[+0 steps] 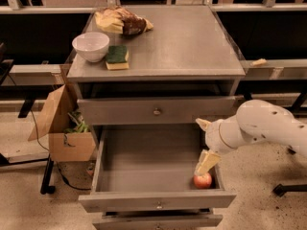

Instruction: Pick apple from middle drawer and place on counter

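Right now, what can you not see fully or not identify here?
Camera view only:
1. Apple: top partly hidden by the open gripper at the middle drawer's right front; contact unclear.
2. Drawer's right inner wall: behind gripper and arm.
3. Upper drawer: nearly shut, contents hidden.
4. Lowest drawer: cut by bottom edge.
5. Yellow-brown item on the counter: too blurred to name.

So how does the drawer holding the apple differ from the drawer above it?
The middle drawer is pulled far out, its inside showing; the upper drawer sits nearly shut, inside hidden. The middle drawer holds the apple at its front right, with the open gripper just above it. Both are grey metal with a small round knob.
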{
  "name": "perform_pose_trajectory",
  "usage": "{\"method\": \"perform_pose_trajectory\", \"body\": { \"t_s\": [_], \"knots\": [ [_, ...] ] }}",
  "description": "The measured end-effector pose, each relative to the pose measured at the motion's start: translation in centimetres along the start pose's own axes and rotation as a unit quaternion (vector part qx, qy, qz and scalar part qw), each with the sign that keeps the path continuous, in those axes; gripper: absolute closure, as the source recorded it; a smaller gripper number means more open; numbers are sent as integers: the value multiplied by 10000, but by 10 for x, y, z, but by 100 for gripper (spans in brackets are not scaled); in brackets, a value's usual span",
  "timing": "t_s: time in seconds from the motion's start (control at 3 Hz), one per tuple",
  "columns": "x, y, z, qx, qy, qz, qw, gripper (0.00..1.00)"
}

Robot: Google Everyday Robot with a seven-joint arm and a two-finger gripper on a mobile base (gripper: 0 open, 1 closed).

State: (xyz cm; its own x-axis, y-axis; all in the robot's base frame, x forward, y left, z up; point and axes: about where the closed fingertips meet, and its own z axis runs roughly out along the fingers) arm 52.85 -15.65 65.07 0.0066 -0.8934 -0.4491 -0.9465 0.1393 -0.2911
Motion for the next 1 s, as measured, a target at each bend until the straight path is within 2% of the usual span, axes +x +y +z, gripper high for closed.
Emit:
{"method": "perform_pose_trajectory", "body": {
  "t_s": [0.33, 0.67, 1.0],
  "knots": [
    [39, -31, 52, -33, 243, 31, 9997, 0],
    [72, -42, 87, -174, 445, 155, 9987, 19],
    [102, -39, 108, -288, 542, 391, 9973, 35]
  ]
}}
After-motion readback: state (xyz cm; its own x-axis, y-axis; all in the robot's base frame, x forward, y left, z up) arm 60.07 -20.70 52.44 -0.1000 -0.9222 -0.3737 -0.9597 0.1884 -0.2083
